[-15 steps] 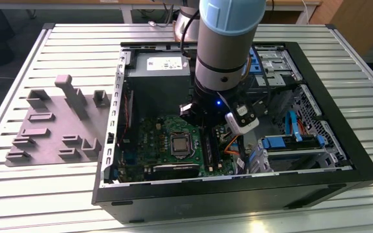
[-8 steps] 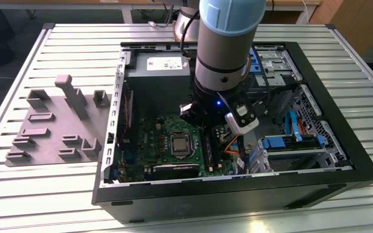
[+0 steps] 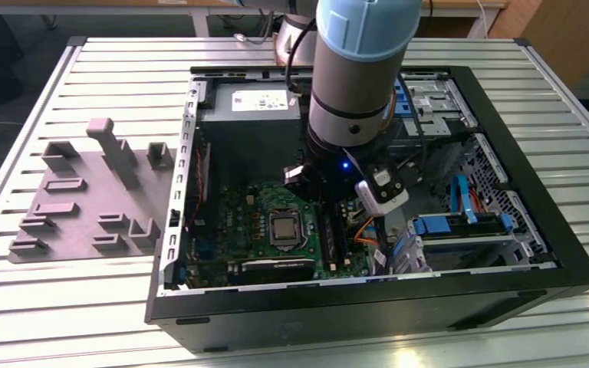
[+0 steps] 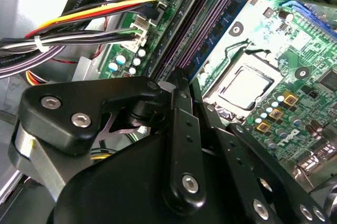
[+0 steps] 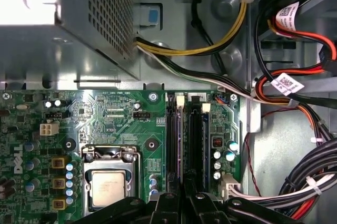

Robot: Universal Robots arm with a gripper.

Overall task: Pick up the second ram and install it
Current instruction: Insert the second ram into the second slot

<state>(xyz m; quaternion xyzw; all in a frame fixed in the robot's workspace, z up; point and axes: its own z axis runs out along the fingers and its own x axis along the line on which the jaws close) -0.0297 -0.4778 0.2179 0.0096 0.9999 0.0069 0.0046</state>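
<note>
Black computer case [image 3: 376, 307] open on the slatted table [image 3: 90, 307], arm reaching inside.
Gripper [image 4: 176, 84] pressed together over the memory slots [image 5: 184, 134]; second ram [image 4: 221, 26] seems seated in one. Push squarely, keeping cables [image 4: 79, 39] clear.

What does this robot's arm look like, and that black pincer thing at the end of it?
The arm is a thick round tube, pale blue on top with a silver-grey section below. A black cable runs alongside it, and a small blue light glows near its wrist. The pincer is black, built from flat linked bars joined by shiny silver screws, which show in both wrist views.
</note>
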